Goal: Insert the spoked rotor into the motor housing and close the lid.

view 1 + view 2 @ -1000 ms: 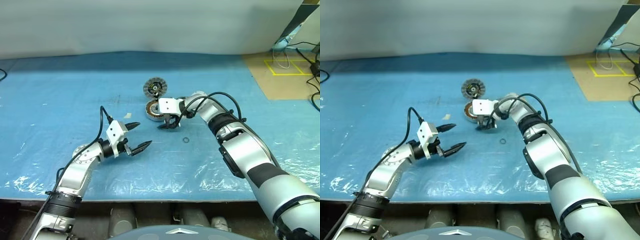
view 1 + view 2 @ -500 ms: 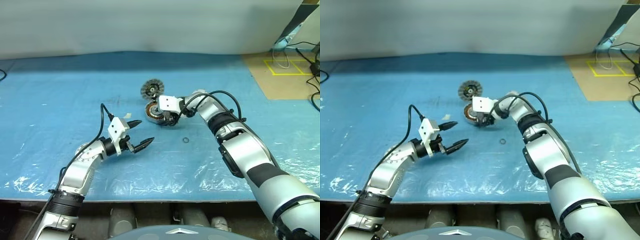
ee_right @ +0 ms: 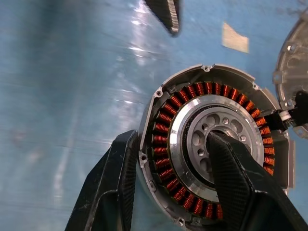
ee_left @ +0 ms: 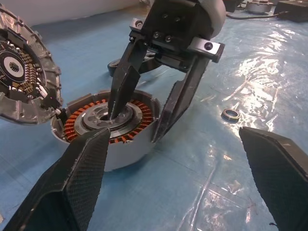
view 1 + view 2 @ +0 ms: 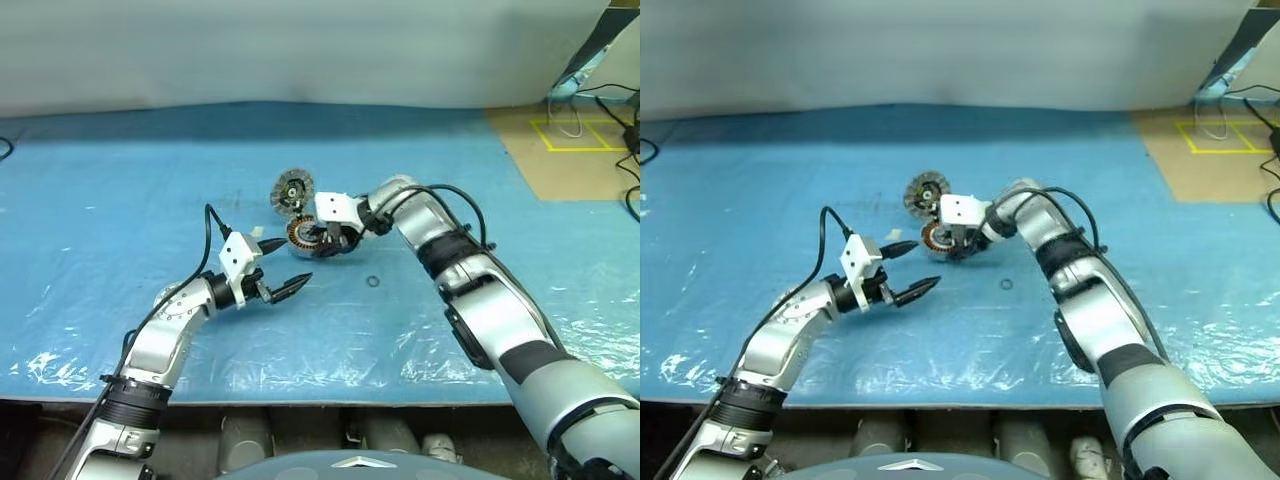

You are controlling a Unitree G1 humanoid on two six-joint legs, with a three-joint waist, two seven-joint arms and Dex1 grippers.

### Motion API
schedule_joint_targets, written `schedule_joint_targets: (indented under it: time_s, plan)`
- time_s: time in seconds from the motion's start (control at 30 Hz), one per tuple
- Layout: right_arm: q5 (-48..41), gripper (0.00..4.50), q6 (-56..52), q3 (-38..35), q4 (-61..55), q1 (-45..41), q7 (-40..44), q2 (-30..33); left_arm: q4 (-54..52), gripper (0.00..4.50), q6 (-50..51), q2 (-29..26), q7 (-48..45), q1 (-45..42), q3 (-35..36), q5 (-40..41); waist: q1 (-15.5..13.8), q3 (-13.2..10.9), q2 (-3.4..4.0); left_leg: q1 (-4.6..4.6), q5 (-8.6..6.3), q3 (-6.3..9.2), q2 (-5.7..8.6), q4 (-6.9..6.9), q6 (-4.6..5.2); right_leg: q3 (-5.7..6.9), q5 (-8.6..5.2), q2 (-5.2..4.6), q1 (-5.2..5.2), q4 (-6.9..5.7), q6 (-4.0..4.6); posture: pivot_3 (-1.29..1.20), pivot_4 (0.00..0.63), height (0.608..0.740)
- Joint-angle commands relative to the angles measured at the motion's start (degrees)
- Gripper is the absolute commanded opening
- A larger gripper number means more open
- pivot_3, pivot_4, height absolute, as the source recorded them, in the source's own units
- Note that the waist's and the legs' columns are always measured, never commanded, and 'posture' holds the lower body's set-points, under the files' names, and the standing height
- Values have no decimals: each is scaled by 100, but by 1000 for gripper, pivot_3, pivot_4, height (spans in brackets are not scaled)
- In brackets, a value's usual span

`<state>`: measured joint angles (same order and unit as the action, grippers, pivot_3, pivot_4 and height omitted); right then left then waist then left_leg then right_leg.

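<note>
Since a second ago, the right gripper (image 5: 322, 240) has been closed from wide open to a half-shut pinch. With it the motor housing (image 5: 303, 234) has been drawn a little nearer the left gripper (image 5: 292, 262), and the lid (image 5: 291, 190) has shifted alongside.

In the head views, the right arm is reached across the blue table (image 5: 120, 180), its wrist bent inward and its fingers angled down to the left. The left forearm is held level, its jaws spread wide on nothing, just short of the housing.

In the left wrist view, one right finger is seen planted in the silver centre and the other against the outer wall, so the copper windings are straddled. The lid is leaned against the housing's far side, striped face shown. A small ring (image 4: 231, 114) lies apart.

In the right wrist view, the same grip on the wall is confirmed.

As a judgement, the housing is being repositioned. It should be slid gently and set flat, with pressure kept off the windings and the lid not dragged along.
</note>
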<state>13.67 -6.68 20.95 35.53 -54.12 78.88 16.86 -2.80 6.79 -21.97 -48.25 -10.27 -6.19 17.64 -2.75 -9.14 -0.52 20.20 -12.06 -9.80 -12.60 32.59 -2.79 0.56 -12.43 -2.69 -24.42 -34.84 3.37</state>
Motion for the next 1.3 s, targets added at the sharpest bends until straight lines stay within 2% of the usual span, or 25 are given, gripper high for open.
schedule_joint_targets:
  time_s: [0.03,0.13,0.23,0.53,0.73,0.83,0.93,1.1,1.23,1.3]
  plan:
    - [-437,2220,-1445,-2,-1959,560,492,327,-143,4500,-33,9,-104,42,-34,71,-7,0,-1,-1,4,0,2,-3,-3,0,0,0,0,1,-1,0,150,740]
    - [-500,2220,-2207,75,-2889,912,517,652,-122,4500,-35,38,-145,53,-66,89,-3,-1,-1,-4,3,0,3,-7,-9,-1,1,0,0,2,-2,0,150,740]
    - [34,2220,-2409,475,-3200,1138,239,1137,-18,4500,18,113,-166,-96,-35,146,0,-1,-2,-13,-5,0,4,-11,-27,-4,0,0,2,3,-2,0,150,740]
    - [-128,2220,-2937,575,-3028,1048,-588,806,260,4500,-72,120,-364,-373,-80,64,48,-1,-2,-43,11,0,27,-21,-54,-14,1,3,15,-5,0,0,150,740]
    - [-812,2220,-3984,465,-3382,650,-300,577,314,4500,-79,98,-415,-459,-43,76,42,-1,-1,-38,14,0,28,-28,-58,-11,2,4,12,-1,0,0,150,740]
    - [-1528,2220,-5226,104,-3358,267,-200,317,279,4500,-66,80,-444,-429,-22,96,23,-1,0,-30,14,0,30,-27,-59,-10,2,3,9,1,0,0,150,740]
    - [-2040,2220,-5693,-140,-3504,71,-117,421,203,4500,-5,48,-484,-393,24,187,-2,-1,0,-27,15,1,29,-28,-60,-9,2,2,9,4,0,0,150,740]
    - [-2558,2220,-5196,-502,-3795,133,-52,936,37,4500,139,-56,-666,-307,76,399,-31,-3,2,-27,15,1,30,-28,-61,-9,2,2,9,5,0,0,150,740]
    - [-2090,2220,-3220,-736,-4150,1098,-639,1637,-122,4500,259,-90,-787,-254,18,472,-85,0,-4,-28,15,0,28,-29,-61,-8,2,2,9,6,0,0,150,740]
    - [-2088,2220,-2718,-1070,-4431,1677,-1084,1715,-150,4500,247,-76,-814,-243,-41,435,-142,2,-7,-29,15,0,29,-28,-62,-7,1,1,13,10,-1,0,150,740]
